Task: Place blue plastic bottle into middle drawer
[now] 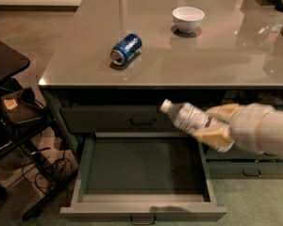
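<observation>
Dim room, glare on countertop (188, 60), gripper (211, 126) over shadowed middle drawer (141, 166)

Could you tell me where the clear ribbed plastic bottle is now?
The clear bottle is held tilted in the gripper at right, over the right side of the open grey-green drawer.
</observation>
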Robot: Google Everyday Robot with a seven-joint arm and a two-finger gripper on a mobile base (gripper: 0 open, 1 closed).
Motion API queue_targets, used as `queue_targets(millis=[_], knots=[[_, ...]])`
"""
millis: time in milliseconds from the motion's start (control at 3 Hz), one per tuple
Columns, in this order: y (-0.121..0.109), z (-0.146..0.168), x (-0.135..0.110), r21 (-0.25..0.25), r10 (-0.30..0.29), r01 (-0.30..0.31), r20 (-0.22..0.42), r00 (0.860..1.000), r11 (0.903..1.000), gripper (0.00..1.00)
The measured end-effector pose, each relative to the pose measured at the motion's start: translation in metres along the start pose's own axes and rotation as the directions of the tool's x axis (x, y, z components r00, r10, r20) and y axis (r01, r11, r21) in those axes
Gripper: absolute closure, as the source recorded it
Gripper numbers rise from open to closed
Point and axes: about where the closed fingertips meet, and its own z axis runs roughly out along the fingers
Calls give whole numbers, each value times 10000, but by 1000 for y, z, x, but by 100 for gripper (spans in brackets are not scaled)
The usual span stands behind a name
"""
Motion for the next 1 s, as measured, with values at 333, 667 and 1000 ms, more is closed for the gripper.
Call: queue_targets(millis=[333,667,1000], knots=[[54,67,66,-512,767,-789,-438,9961,9956,100],[91,115,116,-621,1230,-1274,-702,9899,9899,100],[82,120,114,-166,1224,-1234,-514,9912,9922,100]])
